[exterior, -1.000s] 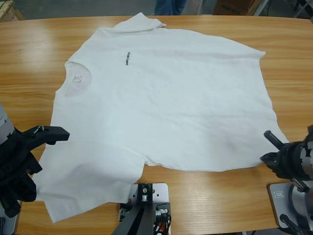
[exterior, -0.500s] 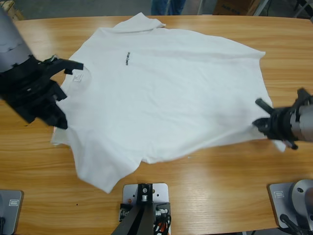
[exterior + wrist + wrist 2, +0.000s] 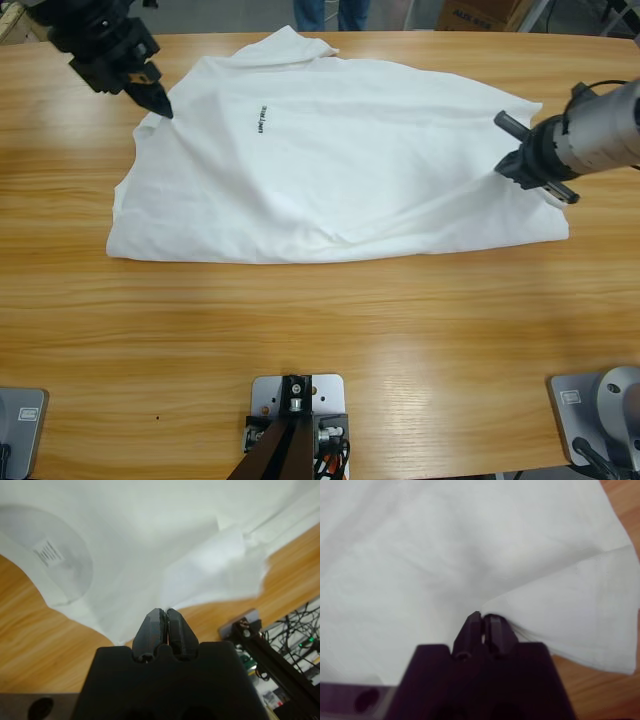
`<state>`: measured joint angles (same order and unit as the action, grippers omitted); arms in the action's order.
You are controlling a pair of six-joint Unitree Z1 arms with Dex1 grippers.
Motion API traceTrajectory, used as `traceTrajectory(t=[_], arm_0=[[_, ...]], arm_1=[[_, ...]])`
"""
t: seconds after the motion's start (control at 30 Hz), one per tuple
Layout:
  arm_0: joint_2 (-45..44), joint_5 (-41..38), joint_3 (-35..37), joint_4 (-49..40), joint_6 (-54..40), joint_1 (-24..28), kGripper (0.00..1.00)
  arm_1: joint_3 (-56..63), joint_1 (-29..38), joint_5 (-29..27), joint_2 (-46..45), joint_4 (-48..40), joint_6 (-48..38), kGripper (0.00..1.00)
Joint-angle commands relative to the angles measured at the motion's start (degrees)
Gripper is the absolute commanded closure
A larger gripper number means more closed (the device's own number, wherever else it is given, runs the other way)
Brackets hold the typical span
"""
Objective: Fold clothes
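The white T-shirt (image 3: 350, 170) lies on the wooden table (image 3: 320, 320), its near part lifted back over itself so the near edge forms a fold line. Its small dark chest print (image 3: 261, 118) still shows. My left gripper (image 3: 160, 105) is at the shirt's far left, shut on a pinch of white cloth (image 3: 190, 580); the neck label (image 3: 48, 552) shows in the left wrist view. My right gripper (image 3: 512, 165) is at the shirt's right side, shut on a layered edge of the fabric (image 3: 560, 615).
A person's legs (image 3: 325, 12) stand beyond the table's far edge, with a cardboard box (image 3: 470, 12) to their right. Bare wood runs along the near half of the table. A stand with cables (image 3: 280, 650) shows in the left wrist view.
Both grippers have swept from the table's near edge toward the far side, carrying the shirt's near sleeve and hem corner up and over the body.
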<state>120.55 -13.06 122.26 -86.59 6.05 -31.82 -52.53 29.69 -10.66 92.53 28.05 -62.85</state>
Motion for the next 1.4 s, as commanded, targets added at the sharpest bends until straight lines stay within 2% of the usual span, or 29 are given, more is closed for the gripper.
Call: traceTrajectory(t=[0.03,0.2,0.5,0.93,1.13,1.17,1.2,1.23,1.27,1.3,1.4], arm_0=[[6.6,2.5,3.3,-8.4,-0.9,1.5,1.0],[7.0,4.3,3.9,-8.5,-0.9,1.7,1.0],[5.7,10.1,7.2,-8.5,-0.9,2.1,1.0],[6.7,11.0,7.4,-8.4,-1.1,1.8,1.0],[8.4,13.2,11.6,-8.4,-0.7,1.9,1.0],[8.6,13.2,12.3,-8.4,-0.6,1.9,1.0],[8.9,13.2,12.7,-8.4,-0.6,1.9,1.0],[9.2,13.2,12.8,-8.4,-0.7,1.9,1.0],[9.4,13.2,12.8,-8.4,-0.8,1.8,1.0],[9.6,13.2,12.7,-8.4,-0.8,1.7,1.0],[10.0,13.2,12.7,-8.4,-0.9,1.5,1.0]], arm_1=[[-1.1,-2.7,1.9,7.2,-0.5,3.0,1.0],[-0.9,-4.6,-1.1,5.1,1.0,5.6,1.0],[-0.9,-7.7,1.2,4.6,1.0,10.5,1.0],[-1.2,-8.5,1.4,9.7,-0.6,11.8,1.0],[-1.3,-9.5,0.4,8.6,-4.3,14.6,1.0],[-1.3,-9.5,0.5,8.4,-5.0,15.1,0.876],[-1.4,-9.5,0.5,8.2,-5.4,15.4,0.477],[-1.4,-9.5,0.3,8.2,-5.4,15.4,0.166],[-1.4,-9.5,0.0,8.4,-5.3,15.5,0.035],[-1.4,-9.4,-0.5,8.4,-5.3,15.6,0.002],[-1.2,-9.0,-3.7,7.8,-5.0,17.4,0.0]])
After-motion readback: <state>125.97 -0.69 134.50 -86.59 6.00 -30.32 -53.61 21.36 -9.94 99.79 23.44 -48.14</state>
